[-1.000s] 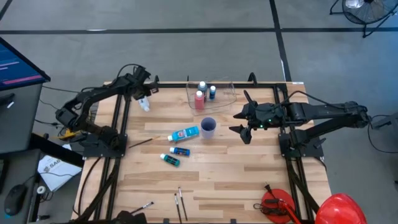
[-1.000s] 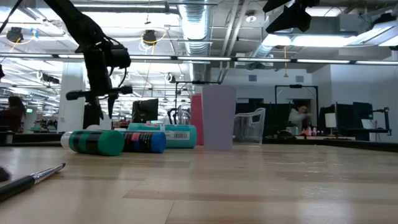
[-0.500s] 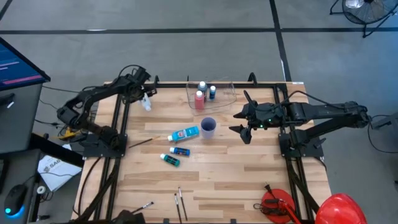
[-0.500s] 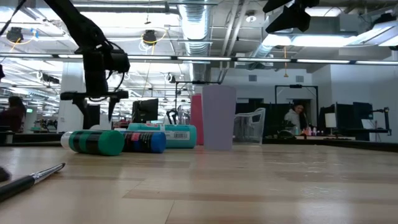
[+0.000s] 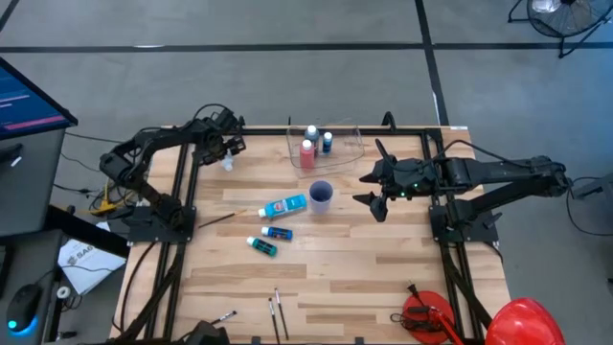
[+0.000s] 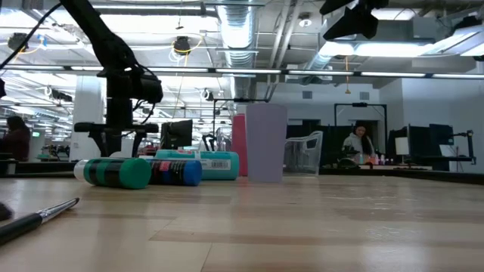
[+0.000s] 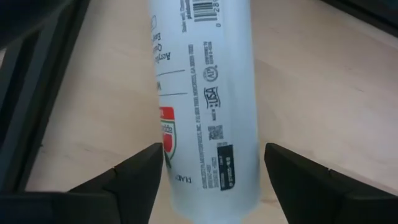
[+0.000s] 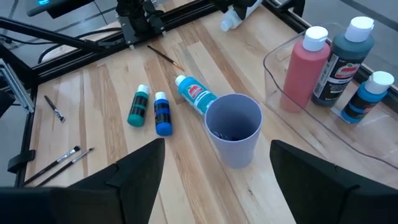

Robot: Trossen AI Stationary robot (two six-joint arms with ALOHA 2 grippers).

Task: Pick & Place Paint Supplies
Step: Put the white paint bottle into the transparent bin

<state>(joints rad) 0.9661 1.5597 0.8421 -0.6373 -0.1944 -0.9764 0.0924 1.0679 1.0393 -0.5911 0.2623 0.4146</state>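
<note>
Between the left gripper's (image 7: 208, 165) spread fingers (image 7: 134, 180) lies a white bottle (image 7: 205, 93), flat on the worktop (image 5: 383, 278) near its back left corner; the fingers stand clear of it on both sides, so it is not yet grasped. From above, that gripper (image 5: 222, 144) sits low over the bottle (image 5: 226, 163), close to the left frame rail.

Off to that gripper's right stands a clear tub (image 5: 350, 151) holding three upright bottles: a red one (image 8: 300, 68), a dark teal one (image 8: 345, 57) and a small blue one (image 8: 367, 94).

Well to the tub's right, the right gripper (image 5: 375, 179) hangs above the worktop with its fingers (image 8: 124, 180) apart and nothing between them. Ahead of those fingers stands a blue-purple cup (image 8: 233, 127), and just past the cup lies a light blue tube (image 8: 194, 93). Farther out lie a small blue bottle (image 8: 161, 113) and a teal bottle (image 8: 138, 104), side by side. A brush (image 8: 165, 58) lies beyond the tube, toward the left arm's base.

More brushes (image 5: 278, 312) lie near the worktop's front edge, well away from both grippers. A red object (image 5: 428, 316) sits at the front right corner.

In the room behind, a person (image 6: 355, 145) sits at a desk.
</note>
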